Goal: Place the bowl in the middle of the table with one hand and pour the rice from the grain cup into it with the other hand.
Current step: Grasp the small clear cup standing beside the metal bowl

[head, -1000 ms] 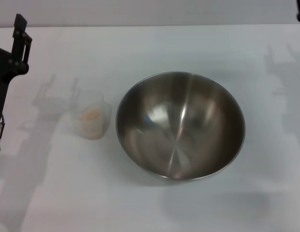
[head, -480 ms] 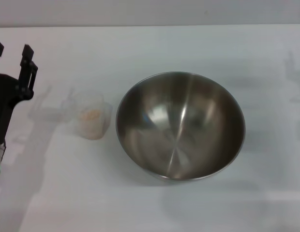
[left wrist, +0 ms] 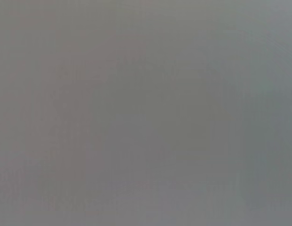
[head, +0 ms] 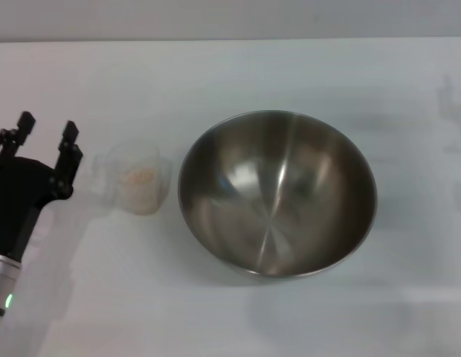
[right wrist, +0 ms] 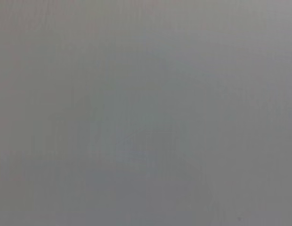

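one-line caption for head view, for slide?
Open left gripper beside the grain cup of rice; empty bowl mid-table.

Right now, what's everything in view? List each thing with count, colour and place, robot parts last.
bowl: one, shiny steel, upright near the middle of the table, empty inside.
cup: one, clear plastic, upright just to the left of the bowl, apart from it.
rice: one small pale beige heap inside the cup.
table: one, white, fills the head view.
left gripper: one, black, on a silver arm with a green light, at the left edge, left of the cup, fingers open, holding nothing.
right gripper: not in view.
Both wrist views show only plain grey.
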